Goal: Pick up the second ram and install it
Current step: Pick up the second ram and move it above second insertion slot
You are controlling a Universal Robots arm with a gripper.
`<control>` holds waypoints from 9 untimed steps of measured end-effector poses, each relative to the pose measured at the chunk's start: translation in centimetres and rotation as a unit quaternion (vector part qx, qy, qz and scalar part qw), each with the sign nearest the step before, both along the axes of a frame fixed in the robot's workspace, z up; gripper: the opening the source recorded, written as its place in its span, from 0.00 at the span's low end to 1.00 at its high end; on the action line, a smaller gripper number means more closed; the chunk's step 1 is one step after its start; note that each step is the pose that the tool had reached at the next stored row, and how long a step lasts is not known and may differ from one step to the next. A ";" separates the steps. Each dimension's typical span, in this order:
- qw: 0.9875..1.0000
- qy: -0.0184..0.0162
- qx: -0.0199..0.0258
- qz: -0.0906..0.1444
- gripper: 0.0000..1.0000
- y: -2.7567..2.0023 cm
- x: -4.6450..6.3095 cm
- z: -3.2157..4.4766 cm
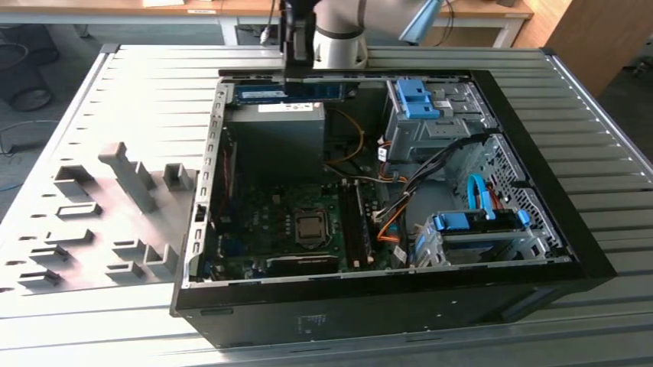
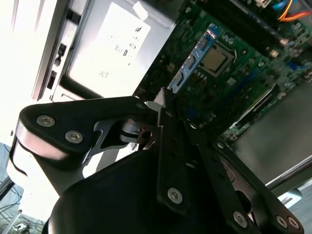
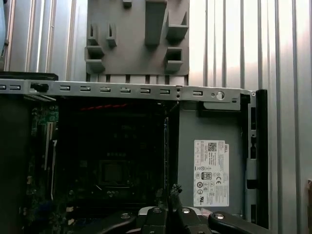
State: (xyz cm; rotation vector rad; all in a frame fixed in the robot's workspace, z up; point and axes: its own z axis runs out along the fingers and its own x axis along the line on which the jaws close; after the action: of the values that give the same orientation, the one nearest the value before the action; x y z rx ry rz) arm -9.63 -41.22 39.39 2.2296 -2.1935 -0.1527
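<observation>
The second ram (image 1: pixel 268 93), a blue-green stick with a pale label, hangs lengthwise over the far edge of the open computer case (image 1: pixel 531 183), above the power supply (image 1: pixel 275 134). My gripper (image 1: pixel 299 75) is shut on its top edge. The second wrist view shows the second ram (image 2: pixel 195 53) edge-on, reaching out from my gripper (image 2: pixel 160 105) over the motherboard (image 2: pixel 243 73). Seen from the first wrist view, the second ram (image 3: pixel 167 146) is a thin line ahead of my gripper (image 3: pixel 169 210). The dark memory slots (image 1: pixel 354 222) lie beside the processor socket (image 1: pixel 306 225), well below the stick.
A grey slotted holder (image 1: pixel 112 214) lies on the ribbed table at the exterior view's left, also seen as the holder (image 3: pixel 141 39) beyond the case wall. Blue drive brackets (image 1: pixel 414 99), a blue cable (image 1: pixel 478 195) and orange cables (image 1: pixel 393 229) crowd the case's right side.
</observation>
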 end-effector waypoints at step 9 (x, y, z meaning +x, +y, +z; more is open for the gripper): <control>1.000 0.000 0.000 0.000 0.14 -0.01 3.1 -0.09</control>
State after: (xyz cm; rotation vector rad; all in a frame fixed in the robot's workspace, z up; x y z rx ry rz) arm -6.52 -41.23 39.30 2.2291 -2.1931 -0.1534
